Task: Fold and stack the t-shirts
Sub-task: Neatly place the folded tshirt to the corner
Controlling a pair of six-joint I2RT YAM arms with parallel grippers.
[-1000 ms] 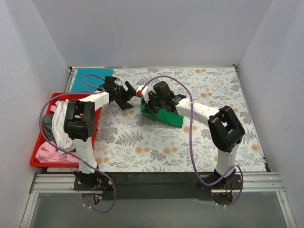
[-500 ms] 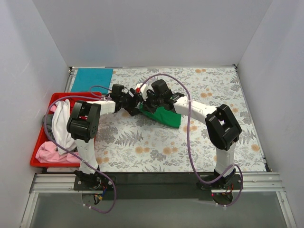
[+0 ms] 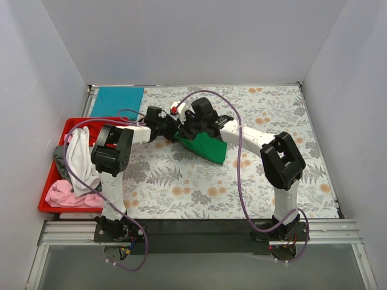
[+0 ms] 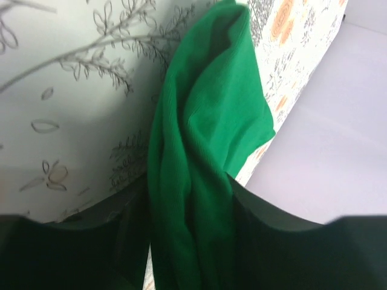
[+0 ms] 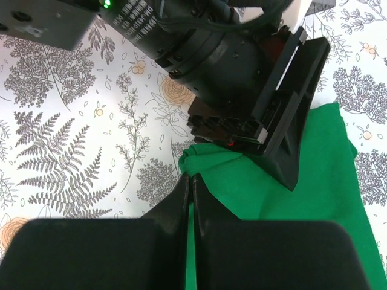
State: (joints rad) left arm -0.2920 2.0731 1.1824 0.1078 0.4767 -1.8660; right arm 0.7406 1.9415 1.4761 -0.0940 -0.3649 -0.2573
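The bright green t-shirt (image 3: 208,148) lies bunched mid-table on the floral cloth. My right gripper (image 3: 185,132) is shut on its left edge; the right wrist view shows thin green cloth (image 5: 326,181) pinched at the gripper (image 5: 192,178). My left gripper (image 3: 173,130) meets it from the left. In the left wrist view a thick fold of green t-shirt (image 4: 205,109) fills the gap of the left gripper (image 4: 188,190), touching both fingers. A teal-blue t-shirt (image 3: 117,101) lies folded flat at the back left.
A red tray (image 3: 47,206) at the left edge holds a white t-shirt (image 3: 81,157), a pink one (image 3: 65,192) and a dark grey one (image 3: 60,158). White walls close in the table on three sides. Purple cables arc over both arms.
My left gripper has moved right to the green t-shirt's left edge and closed around a fold of it. The right gripper kept its grip and drew that edge slightly left.
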